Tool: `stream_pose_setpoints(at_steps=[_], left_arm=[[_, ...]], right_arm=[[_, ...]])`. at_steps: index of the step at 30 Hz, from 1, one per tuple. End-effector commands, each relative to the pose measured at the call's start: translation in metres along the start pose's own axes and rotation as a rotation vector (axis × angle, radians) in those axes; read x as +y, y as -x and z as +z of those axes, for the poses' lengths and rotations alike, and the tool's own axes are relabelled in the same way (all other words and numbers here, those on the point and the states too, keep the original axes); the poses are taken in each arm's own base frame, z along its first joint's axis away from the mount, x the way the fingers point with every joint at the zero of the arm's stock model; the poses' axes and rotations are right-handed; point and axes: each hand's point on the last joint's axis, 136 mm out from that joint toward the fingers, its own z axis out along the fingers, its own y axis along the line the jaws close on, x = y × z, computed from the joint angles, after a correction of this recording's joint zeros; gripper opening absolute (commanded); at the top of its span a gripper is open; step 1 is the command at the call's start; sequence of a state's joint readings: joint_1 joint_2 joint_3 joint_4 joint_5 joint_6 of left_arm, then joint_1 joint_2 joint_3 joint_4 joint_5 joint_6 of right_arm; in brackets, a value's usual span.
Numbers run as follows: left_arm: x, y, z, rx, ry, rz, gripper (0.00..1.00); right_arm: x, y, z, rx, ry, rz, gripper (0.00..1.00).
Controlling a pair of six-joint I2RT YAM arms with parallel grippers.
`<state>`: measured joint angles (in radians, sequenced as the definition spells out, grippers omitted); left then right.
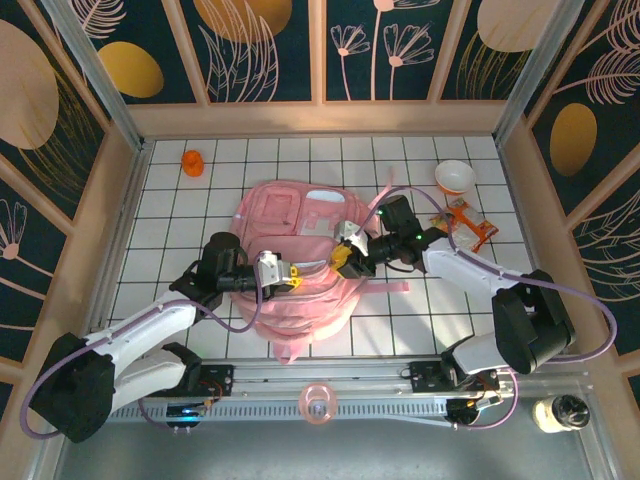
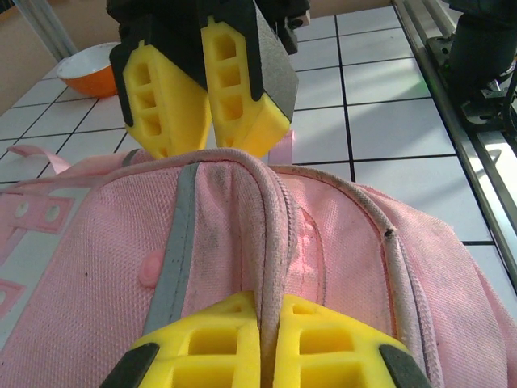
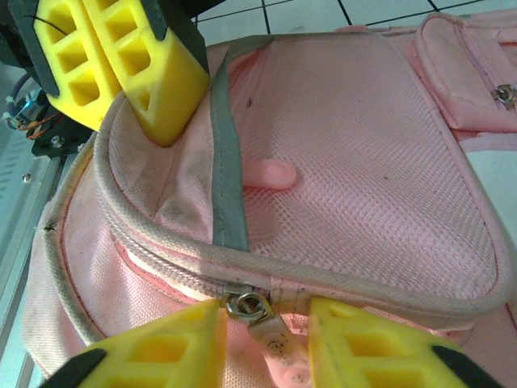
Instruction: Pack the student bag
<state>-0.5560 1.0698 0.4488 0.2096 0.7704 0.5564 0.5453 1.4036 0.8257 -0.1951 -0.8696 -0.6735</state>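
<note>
Currently, item: student bag (image 1: 300, 215), pink, lying flat on the white tiled table (image 1: 180, 220), its main zipper not yet drawn open. Step in hand, by my reading: opening the main compartment, with nothing packed so far. Left gripper (image 1: 292, 274): clenched on the bag's piped edge, pinning the fabric just beside the zipper. Right gripper (image 1: 342, 264): jaws part-way apart, set either side of the zipper pull (image 3: 252, 311) on the bag's seam, not clearly gripping it. Next move, likely: close squarely on the pull tab, then draw it along the bag's curved track while the left gripper holds the cloth taut. A slack pinch would let the tab slip.
</note>
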Motion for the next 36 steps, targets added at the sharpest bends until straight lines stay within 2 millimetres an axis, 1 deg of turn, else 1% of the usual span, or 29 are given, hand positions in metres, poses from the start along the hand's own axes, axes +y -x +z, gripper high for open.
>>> stream_pose_setpoints(at_steps=[1, 3, 5, 8, 11, 15, 19, 22, 23, 25, 26, 27, 28, 29, 30, 31, 32, 33, 34, 35, 36], left_arm=[[0.004, 0.033, -0.004, -0.107, -0.003, 0.110, 0.00], [0.005, 0.032, -0.004, -0.103, 0.007, 0.109, 0.00], [0.006, 0.031, -0.003, -0.100, 0.013, 0.109, 0.00], [0.007, 0.032, -0.003, -0.100, 0.017, 0.108, 0.00], [0.008, 0.030, -0.003, -0.094, 0.016, 0.107, 0.00], [0.003, 0.027, -0.001, -0.075, -0.019, 0.107, 0.00], [-0.004, 0.024, 0.000, -0.057, -0.071, 0.105, 0.00], [-0.005, 0.023, 0.000, -0.051, -0.076, 0.107, 0.00], [-0.003, 0.022, 0.000, -0.046, -0.064, 0.102, 0.00], [0.008, 0.020, 0.001, -0.033, -0.009, 0.065, 0.00], [0.015, 0.020, 0.001, -0.028, 0.026, 0.033, 0.10], [0.022, 0.023, 0.001, -0.029, 0.059, 0.002, 0.25], [0.029, 0.027, 0.000, -0.035, 0.095, -0.043, 0.36], [0.039, 0.033, -0.002, -0.047, 0.140, -0.102, 0.52], [0.048, 0.038, -0.005, -0.059, 0.182, -0.178, 0.62], [0.057, 0.044, -0.009, -0.072, 0.229, -0.251, 0.67], [0.071, 0.048, -0.015, -0.091, 0.304, -0.363, 0.70], [0.090, 0.047, -0.023, -0.098, 0.414, -0.498, 0.75], [0.107, 0.041, -0.033, -0.090, 0.525, -0.629, 0.77], [0.123, 0.032, -0.044, -0.062, 0.647, -0.752, 0.80], [0.132, 0.021, -0.054, -0.017, 0.740, -0.842, 0.82]], right_arm=[[0.007, 0.004, 0.000, 0.006, 0.037, 0.022, 0.20], [0.006, 0.004, -0.001, 0.012, 0.025, 0.031, 0.14], [-0.005, 0.001, -0.007, 0.014, -0.011, 0.053, 0.11], [-0.009, 0.000, -0.010, 0.021, -0.035, 0.064, 0.01], [-0.020, -0.004, -0.012, 0.040, -0.093, 0.080, 0.00], [-0.044, -0.009, -0.017, 0.063, -0.231, 0.109, 0.00], [-0.076, -0.013, -0.026, 0.072, -0.408, 0.144, 0.00], [-0.103, -0.023, -0.037, 0.090, -0.554, 0.199, 0.00], [-0.106, -0.025, -0.040, 0.093, -0.568, 0.209, 0.00], [-0.103, -0.022, -0.039, 0.079, -0.549, 0.193, 0.00], [-0.099, -0.017, -0.039, 0.060, -0.533, 0.182, 0.00], [-0.095, -0.011, -0.041, 0.040, -0.520, 0.174, 0.04], [-0.092, -0.007, -0.043, 0.028, -0.517, 0.176, 0.17], [-0.089, 0.000, -0.047, 0.011, -0.518, 0.188, 0.40], [-0.087, 0.007, -0.053, -0.006, -0.530, 0.205, 0.51], [-0.086, 0.013, -0.060, -0.022, -0.550, 0.236, 0.57], [-0.086, 0.021, -0.069, -0.046, -0.583, 0.287, 0.63], [-0.087, 0.030, -0.079, -0.075, -0.617, 0.351, 0.66], [-0.087, 0.038, -0.086, -0.099, -0.638, 0.412, 0.67], [-0.086, 0.050, -0.094, -0.137, -0.654, 0.478, 0.67], [-0.084, 0.061, -0.098, -0.174, -0.653, 0.547, 0.64]])
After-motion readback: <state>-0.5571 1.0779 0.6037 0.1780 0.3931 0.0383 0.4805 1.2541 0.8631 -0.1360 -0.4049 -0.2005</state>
